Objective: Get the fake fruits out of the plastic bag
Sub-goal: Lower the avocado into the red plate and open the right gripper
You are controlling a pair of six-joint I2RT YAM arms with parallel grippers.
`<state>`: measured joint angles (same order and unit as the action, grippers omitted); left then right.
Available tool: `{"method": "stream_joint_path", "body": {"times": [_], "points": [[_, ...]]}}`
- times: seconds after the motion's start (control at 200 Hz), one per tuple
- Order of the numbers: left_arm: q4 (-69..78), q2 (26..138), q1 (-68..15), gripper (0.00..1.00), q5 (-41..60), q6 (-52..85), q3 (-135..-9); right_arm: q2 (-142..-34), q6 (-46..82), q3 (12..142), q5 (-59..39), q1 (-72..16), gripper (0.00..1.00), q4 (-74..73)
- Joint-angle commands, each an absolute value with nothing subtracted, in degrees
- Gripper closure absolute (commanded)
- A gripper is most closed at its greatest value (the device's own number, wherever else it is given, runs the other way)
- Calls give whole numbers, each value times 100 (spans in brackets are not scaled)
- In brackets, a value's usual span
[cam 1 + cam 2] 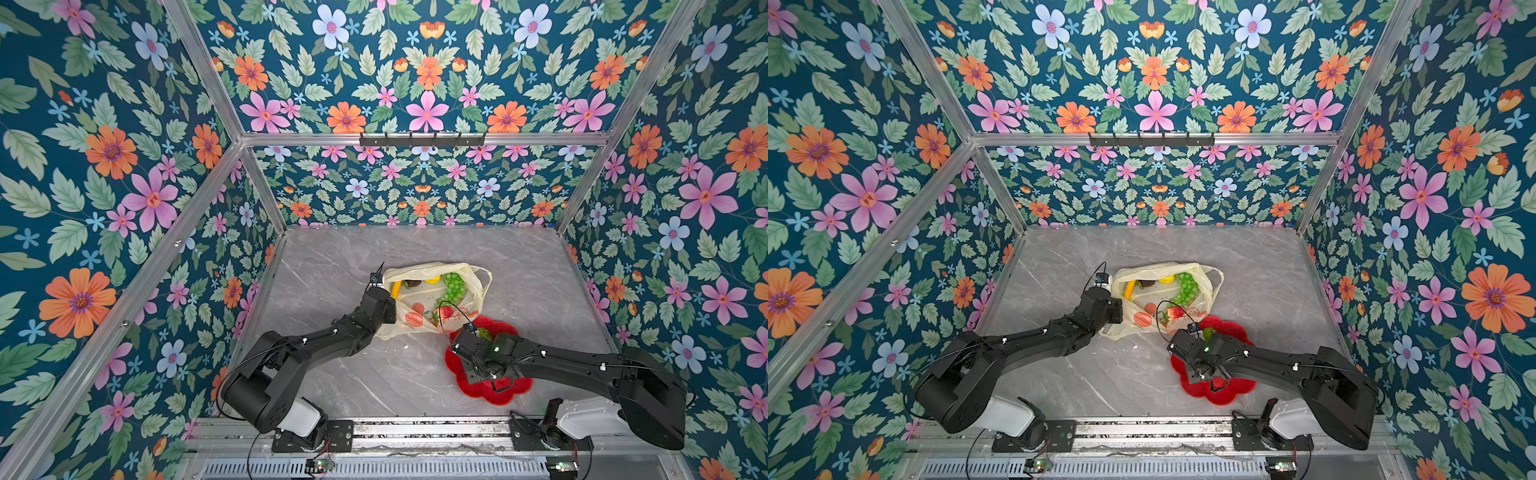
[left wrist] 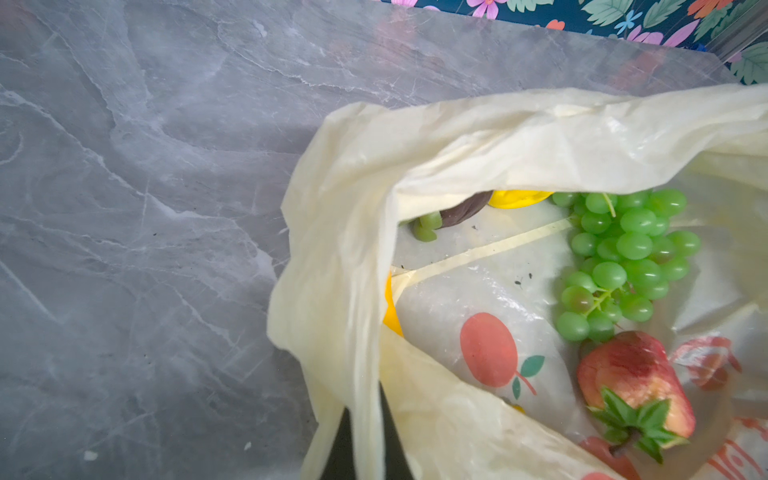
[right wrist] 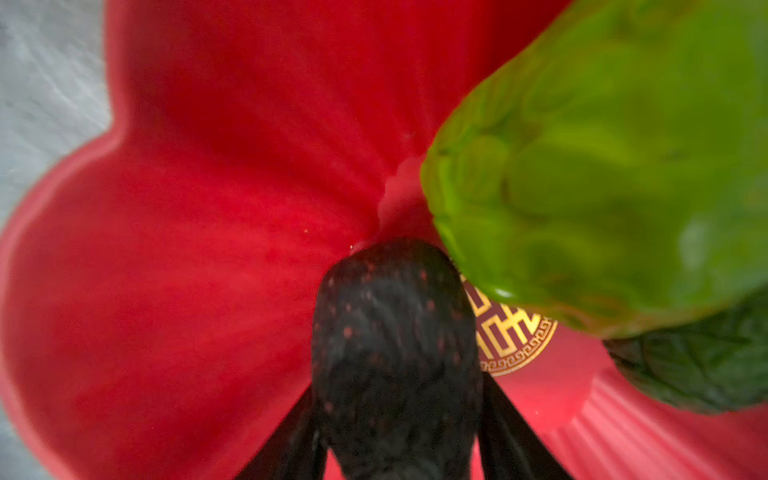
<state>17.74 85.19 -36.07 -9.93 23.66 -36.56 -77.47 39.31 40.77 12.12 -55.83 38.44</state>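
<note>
1. Logged right gripper [image 3: 399, 390] low over the red flower-shaped dish [image 3: 187, 257], fingers flanking a dark avocado [image 3: 395, 316]. Cannot tell whether clamped on it or slack beside it. Noted matte, red-speckled skin and egg shape.
2. Noted green bumpy fruit [image 3: 602, 166] lying in the dish, glossy and knobbly, just beside the avocado. Risk: could roll down the smooth ribbed petals or nudge this neighbour, given a rounded body on a sloped glossy surface. Could also drag out with a finger on withdrawal.
3. Found left gripper [image 2: 368, 453] closed tight on the rim of the plastic bag [image 2: 498, 137], holding the mouth up. Risk: could lose the thin, slick, crinkled film from the pinch and drop the mouth over the contents.
4. Counted inside, farther back: strawberry [image 2: 636, 382], red with a spiky green cap; grape bunch [image 2: 623, 257], round glossy beads on thin stems, likely to snag film; banana [image 1: 396, 287], lemon [image 2: 517, 198] and a second dark fruit [image 2: 465, 210] at the far end.
</note>
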Motion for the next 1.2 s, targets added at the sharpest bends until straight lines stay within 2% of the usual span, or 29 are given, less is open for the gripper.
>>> {"method": "stream_joint_path", "body": {"times": [0.0, 0.775, 1.035, 1.195], "points": [[1767, 8508, -3604, 94, -1039, 2307, -3700, -7721, 4042, 4104, 1251, -5584, 42, 3964], [1775, 8529, -3604, 94, -1005, 2312, -3703, -7631, 3912, 4497, 1074, -5587, 40, 4171], [1767, 8530, -3604, 94, -940, 2308, -3729, -7386, 3786, 5140, 1547, -5581, 39, 4837], [1749, 8499, -3603, 94, -974, 2312, -3722, -7405, 3463, 5562, 1537, -5436, 38, 4480]]}}
